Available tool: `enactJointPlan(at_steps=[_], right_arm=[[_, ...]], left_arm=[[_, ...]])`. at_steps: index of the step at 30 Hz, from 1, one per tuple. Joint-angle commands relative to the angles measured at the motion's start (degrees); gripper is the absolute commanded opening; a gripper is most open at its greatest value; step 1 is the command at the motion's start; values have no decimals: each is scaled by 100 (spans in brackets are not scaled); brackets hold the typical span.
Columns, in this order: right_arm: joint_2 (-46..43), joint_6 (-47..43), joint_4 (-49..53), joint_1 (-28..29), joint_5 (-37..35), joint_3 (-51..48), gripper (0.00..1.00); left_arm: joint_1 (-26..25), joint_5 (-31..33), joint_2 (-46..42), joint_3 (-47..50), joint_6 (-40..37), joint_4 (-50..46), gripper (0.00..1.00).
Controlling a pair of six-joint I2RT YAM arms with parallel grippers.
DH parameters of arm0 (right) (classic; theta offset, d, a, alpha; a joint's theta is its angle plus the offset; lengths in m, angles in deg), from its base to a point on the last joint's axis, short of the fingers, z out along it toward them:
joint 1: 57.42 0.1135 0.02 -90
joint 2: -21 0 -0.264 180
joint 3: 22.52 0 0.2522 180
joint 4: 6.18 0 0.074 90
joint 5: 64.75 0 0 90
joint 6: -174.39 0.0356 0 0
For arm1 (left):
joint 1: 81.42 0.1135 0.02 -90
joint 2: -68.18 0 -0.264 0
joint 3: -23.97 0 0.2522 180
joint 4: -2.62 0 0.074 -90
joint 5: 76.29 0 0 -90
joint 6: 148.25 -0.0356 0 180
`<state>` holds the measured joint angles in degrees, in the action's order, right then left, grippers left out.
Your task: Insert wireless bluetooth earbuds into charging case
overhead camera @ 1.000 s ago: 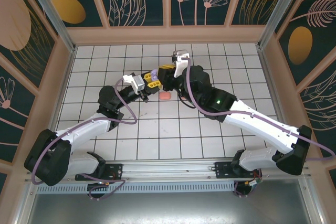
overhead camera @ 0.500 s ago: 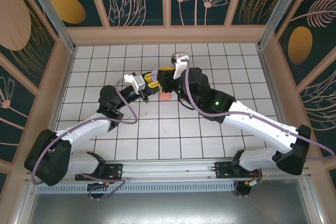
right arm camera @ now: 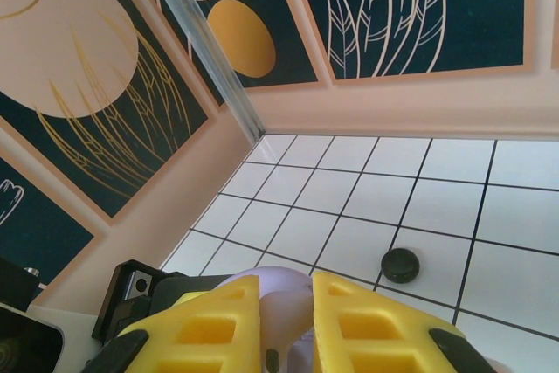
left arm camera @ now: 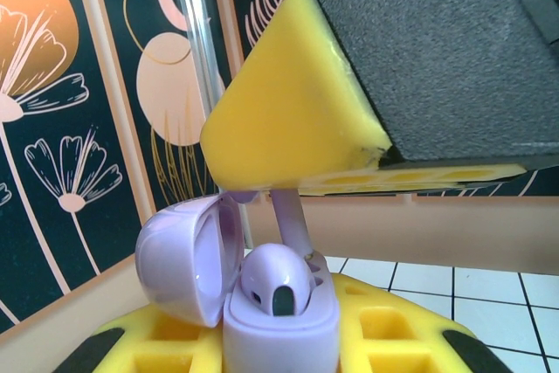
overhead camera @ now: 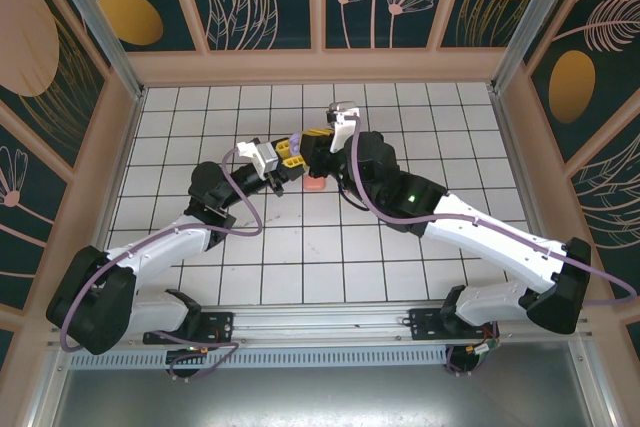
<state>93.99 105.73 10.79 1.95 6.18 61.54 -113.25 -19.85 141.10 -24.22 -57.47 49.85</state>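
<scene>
We record slight shifts only. The right arm's elbow now sits a little further left, and the right end effector (overhead camera: 312,142) covers more of the salmon-pink item (overhead camera: 314,185) on the bench. The left end effector (overhead camera: 289,154), with its lilac charging case (overhead camera: 297,139), sits almost where it was.

In the left wrist view, the lower part of the case (left arm camera: 279,329) runs off the bottom edge. An earbud stem (left arm camera: 290,216) disappears behind a yellow finger (left arm camera: 279,128) above it.
</scene>
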Motion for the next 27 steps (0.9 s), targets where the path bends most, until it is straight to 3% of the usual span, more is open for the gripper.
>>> enactJointPlan(at_steps=[1,19,23,27], right_arm=[[-66,-37,93,100,-69,-198,17],[259,-344,221,286,-402,-193,18],[286,-157,363,272,-621,16,29],[215,49,439,211,-776,267,48]], left_arm=[[-25,17,-129,-177,132,372,0],[-25,30,-149,-195,232,484,0],[-25,31,-153,-160,226,467,0],[-25,39,-140,-138,240,431,0]])
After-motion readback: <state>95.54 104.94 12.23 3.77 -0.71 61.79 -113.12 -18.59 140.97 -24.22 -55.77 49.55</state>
